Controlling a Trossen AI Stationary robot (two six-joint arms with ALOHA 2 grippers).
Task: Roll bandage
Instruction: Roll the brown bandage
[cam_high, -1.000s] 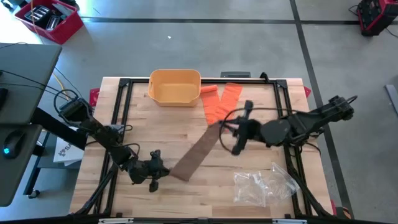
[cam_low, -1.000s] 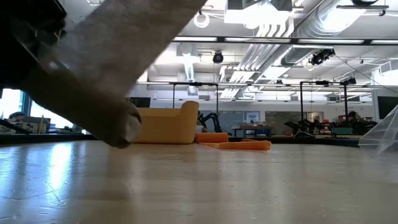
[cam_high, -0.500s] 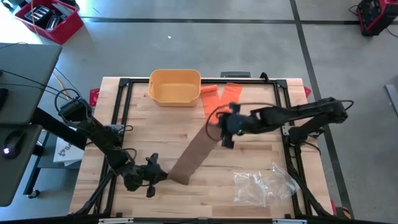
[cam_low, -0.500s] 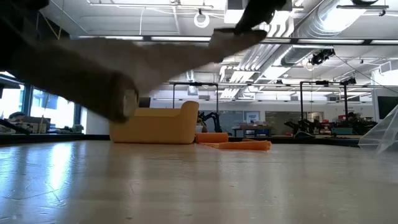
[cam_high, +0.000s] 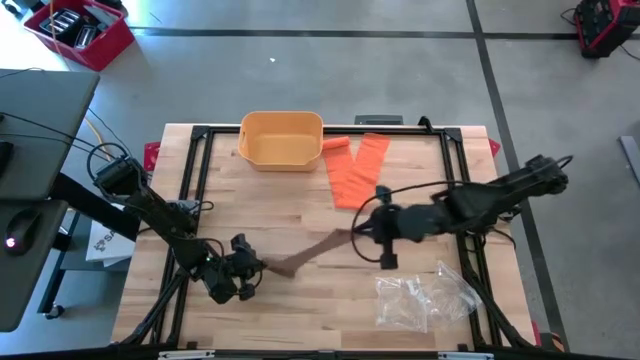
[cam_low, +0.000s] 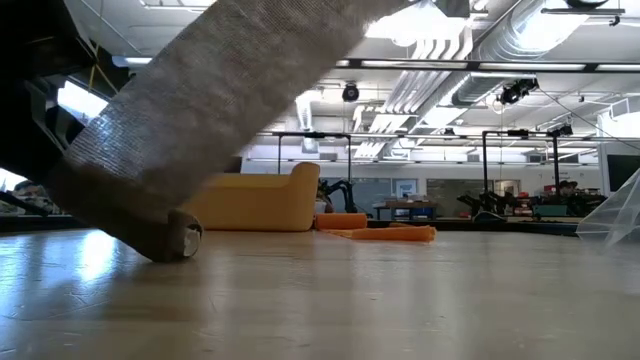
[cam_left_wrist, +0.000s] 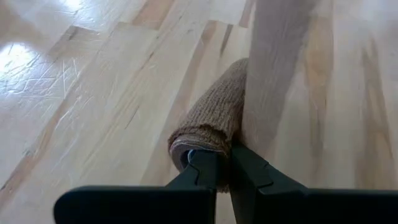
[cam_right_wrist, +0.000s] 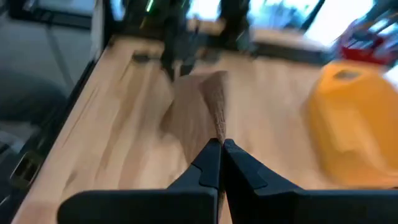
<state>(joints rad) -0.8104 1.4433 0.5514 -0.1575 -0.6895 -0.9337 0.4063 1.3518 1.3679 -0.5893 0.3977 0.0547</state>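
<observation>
- My left claw (cam_left_wrist: 222, 169), at the bench's (cam_high: 300, 310) seven o'clock, pinches the brown bandage's (cam_high: 300, 258) rolled end.
- My right claw (cam_right_wrist: 219, 152), near centre, is clamped on its free end.

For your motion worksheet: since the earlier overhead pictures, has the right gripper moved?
Yes. The right gripper, shut on the brown bandage, has moved away from the yellow bin, toward the table's near edge.

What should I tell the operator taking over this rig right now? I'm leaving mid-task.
Left gripper: jaws shut on the rolled end of the brown bandage, near the table's front left.
Right gripper: jaws shut on the bandage's free end, mid-table, holding the strip raised.
Done: a small roll is started at the left gripper.
Left: most of the strip is still unrolled.
Orange bandage lies by the yellow bin, unrolled.
</observation>
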